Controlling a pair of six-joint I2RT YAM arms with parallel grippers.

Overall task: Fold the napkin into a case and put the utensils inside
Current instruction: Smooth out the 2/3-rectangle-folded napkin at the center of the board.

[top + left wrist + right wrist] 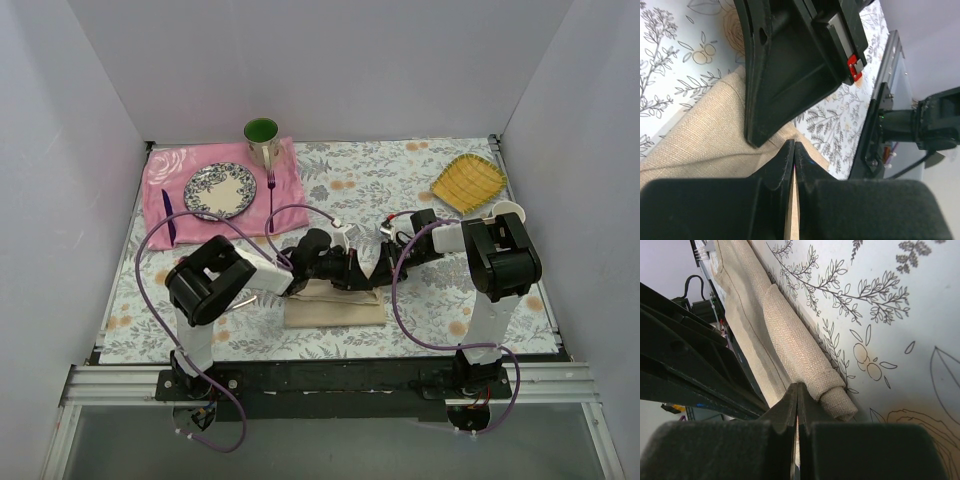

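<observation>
The beige napkin (335, 308) lies as a narrow oblong case near the table's front. Its far long edge is rolled over (800, 347). My left gripper (355, 275) and right gripper (378, 272) meet over its right back corner. In the left wrist view my left gripper (794, 146) is shut with its tips on the cloth (700, 135). In the right wrist view my right gripper (797, 388) is shut at the seam beside the roll. I cannot tell if either pinches cloth. Pale fork tines (702, 254) show at the napkin's far end. The spoon is hidden.
A pink mat (160, 200) at the back left holds a patterned plate (220, 190), a purple fork (270, 190) and a dark purple utensil (168, 215). A green mug (262, 135) stands behind them. A yellow dish (468, 182) and a white cup (508, 210) sit at the right.
</observation>
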